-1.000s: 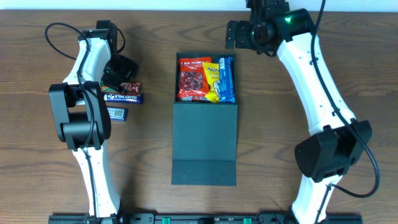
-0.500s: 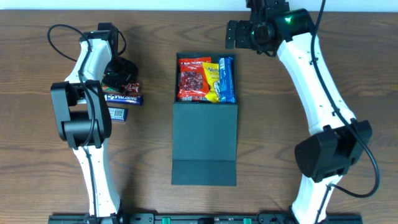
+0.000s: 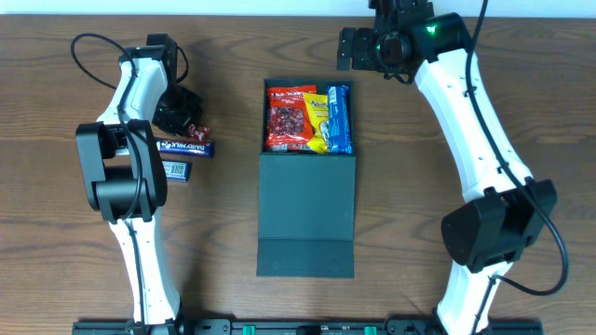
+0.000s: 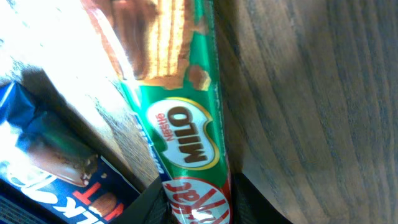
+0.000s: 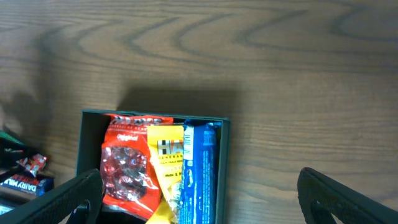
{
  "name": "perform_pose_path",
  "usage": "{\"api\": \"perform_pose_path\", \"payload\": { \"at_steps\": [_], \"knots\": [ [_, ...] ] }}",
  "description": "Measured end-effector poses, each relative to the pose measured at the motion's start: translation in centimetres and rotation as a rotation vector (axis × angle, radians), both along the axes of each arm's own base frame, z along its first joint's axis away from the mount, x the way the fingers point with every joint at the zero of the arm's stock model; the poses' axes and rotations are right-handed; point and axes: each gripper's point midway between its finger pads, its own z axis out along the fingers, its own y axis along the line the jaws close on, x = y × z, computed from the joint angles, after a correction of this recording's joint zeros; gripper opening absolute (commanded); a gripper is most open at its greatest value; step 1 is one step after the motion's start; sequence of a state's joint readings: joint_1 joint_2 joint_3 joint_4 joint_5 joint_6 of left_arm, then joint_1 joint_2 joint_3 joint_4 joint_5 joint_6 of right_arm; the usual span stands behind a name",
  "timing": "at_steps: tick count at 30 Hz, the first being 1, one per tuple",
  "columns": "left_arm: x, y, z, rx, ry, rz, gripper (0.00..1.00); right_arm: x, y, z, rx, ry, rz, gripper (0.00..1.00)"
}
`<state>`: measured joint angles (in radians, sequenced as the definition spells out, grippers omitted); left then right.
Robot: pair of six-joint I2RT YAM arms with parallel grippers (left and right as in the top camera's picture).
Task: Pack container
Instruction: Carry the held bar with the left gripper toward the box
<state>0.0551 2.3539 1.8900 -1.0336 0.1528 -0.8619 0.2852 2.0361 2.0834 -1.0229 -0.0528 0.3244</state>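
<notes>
The dark teal container [image 3: 307, 200] lies mid-table with its flap lid open toward the front. It holds a red packet [image 3: 291, 119], a yellow packet [image 3: 318, 116] and a blue packet [image 3: 339, 116]. It also shows in the right wrist view [image 5: 84, 143]. My left gripper [image 3: 180, 113] is down on the snack pile left of the container. In the left wrist view its fingers [image 4: 202, 205] press both sides of a green Milo KitKat bar [image 4: 186, 124]. My right gripper [image 5: 205, 205] is open and empty, high above the container's far edge [image 3: 372, 48].
A blue Dairy Milk bar [image 3: 186, 147] and another blue packet [image 3: 177, 170] lie beside the left arm. A blue bar [image 4: 50, 168] lies just left of the green one. Bare wood table surrounds the container.
My left gripper has shifted slightly onto the snack pile, and the bar's red end now shows less beneath it. The right arm has not moved.
</notes>
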Motion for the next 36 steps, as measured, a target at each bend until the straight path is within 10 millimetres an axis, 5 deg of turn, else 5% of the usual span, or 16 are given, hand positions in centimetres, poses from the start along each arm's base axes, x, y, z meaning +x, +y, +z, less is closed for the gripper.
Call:
{"api": "perform_pose_path", "payload": {
  "at_steps": [15, 23, 29, 36],
  "knots": [
    [0.0, 0.4, 1.0, 0.02, 0.008, -0.121, 0.14, 0.6, -0.5, 0.3, 0.008, -0.02, -0.012, 0.99],
    [3.8, -0.3, 7.5, 0.149, -0.127, -0.283, 0.13, 1.7, -5.9, 0.6, 0.007, -0.024, -0.118, 0.99],
    [6.0, -7.8, 11.6, 0.191, -0.27, -0.506, 0.13, 1.5, -9.8, 3.2, 0.016, -0.07, -0.191, 0.99],
    [2.8, -21.0, 11.9, 0.166, -0.319, -0.827, 0.15, 0.3, -15.0, 4.9, 0.012, -0.076, -0.293, 0.99]
  ]
}}
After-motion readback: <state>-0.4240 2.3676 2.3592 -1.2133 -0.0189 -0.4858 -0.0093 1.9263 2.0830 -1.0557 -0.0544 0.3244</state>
